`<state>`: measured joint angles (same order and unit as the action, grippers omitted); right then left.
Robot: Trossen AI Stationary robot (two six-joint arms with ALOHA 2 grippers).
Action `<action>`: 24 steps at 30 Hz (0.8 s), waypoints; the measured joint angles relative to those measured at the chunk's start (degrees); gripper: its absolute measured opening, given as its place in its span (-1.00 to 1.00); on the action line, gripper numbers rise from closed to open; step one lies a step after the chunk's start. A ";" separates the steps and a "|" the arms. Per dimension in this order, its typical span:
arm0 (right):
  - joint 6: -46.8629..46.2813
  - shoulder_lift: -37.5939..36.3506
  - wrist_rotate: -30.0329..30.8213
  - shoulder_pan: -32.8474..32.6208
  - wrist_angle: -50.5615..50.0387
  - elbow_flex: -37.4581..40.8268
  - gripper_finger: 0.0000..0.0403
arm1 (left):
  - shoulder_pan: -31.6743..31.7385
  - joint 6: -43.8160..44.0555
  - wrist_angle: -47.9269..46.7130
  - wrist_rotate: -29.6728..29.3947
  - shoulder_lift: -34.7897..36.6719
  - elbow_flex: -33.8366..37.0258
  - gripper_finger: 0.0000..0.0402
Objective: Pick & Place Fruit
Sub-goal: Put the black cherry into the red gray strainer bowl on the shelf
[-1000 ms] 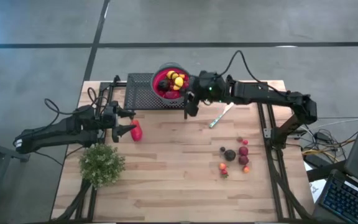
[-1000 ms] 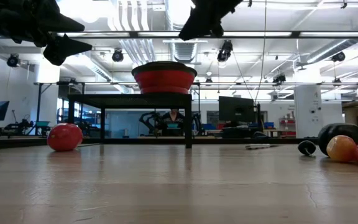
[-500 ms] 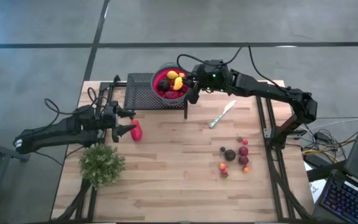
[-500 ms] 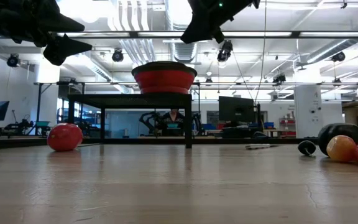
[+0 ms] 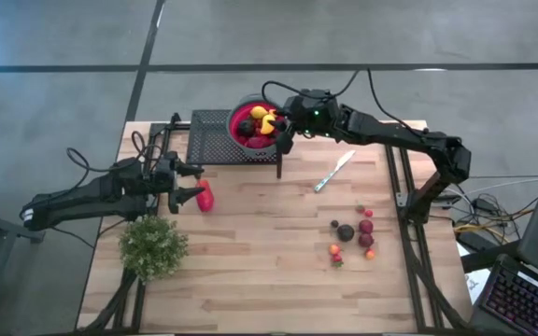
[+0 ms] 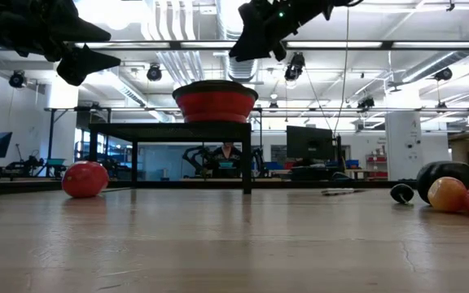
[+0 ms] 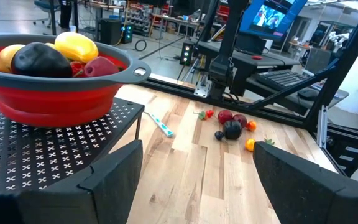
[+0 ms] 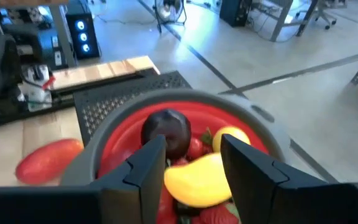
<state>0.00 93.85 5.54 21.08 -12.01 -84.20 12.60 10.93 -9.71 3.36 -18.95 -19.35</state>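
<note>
- Wooden counter point(image 5: 250, 252) up top: a red bowl point(image 5: 252, 124) on a black mesh stand point(image 5: 213, 138), heaped with fruit point(image 5: 261, 119).
- Right gripper point(image 8: 191, 165) hovers over the bowl, jaws parted, nothing between them.
- More loose fruit point(image 5: 351, 233) sits scattered near the knife point(image 5: 333, 172).
- One larger red piece point(image 5: 205, 197) lies beside the left gripper point(image 5: 191, 183), jaws wide open.

**An open robotics lab**

Exposed ceiling ducts point(image 6: 177, 32) and strip lights run overhead, computer monitors point(image 6: 310, 142) and office chairs point(image 8: 321, 12) stand on a polished concrete floor point(image 5: 63, 56), and another robot rig point(image 7: 229, 56) stands beyond the wooden surface point(image 5: 269, 261).
</note>
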 joint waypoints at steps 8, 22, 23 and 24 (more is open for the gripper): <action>0.64 -1.71 0.02 -0.07 -1.30 0.04 0.04 | 0.02 -0.01 0.02 -0.01 0.01 0.00 0.55; 1.41 -9.09 0.91 -2.94 -16.85 -0.02 0.40 | 0.00 -0.01 0.01 0.00 0.01 0.00 0.55; 1.00 -9.56 0.95 -3.18 -18.59 -0.02 0.41 | 0.00 0.00 0.00 0.00 -0.01 0.00 0.55; 0.47 -10.17 0.96 -3.34 -20.95 -0.01 0.40 | 0.01 -0.01 -0.01 0.00 -0.01 0.00 0.55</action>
<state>0.46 83.68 6.50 17.74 -32.96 -84.21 12.61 10.92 -9.72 3.36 -18.96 -19.35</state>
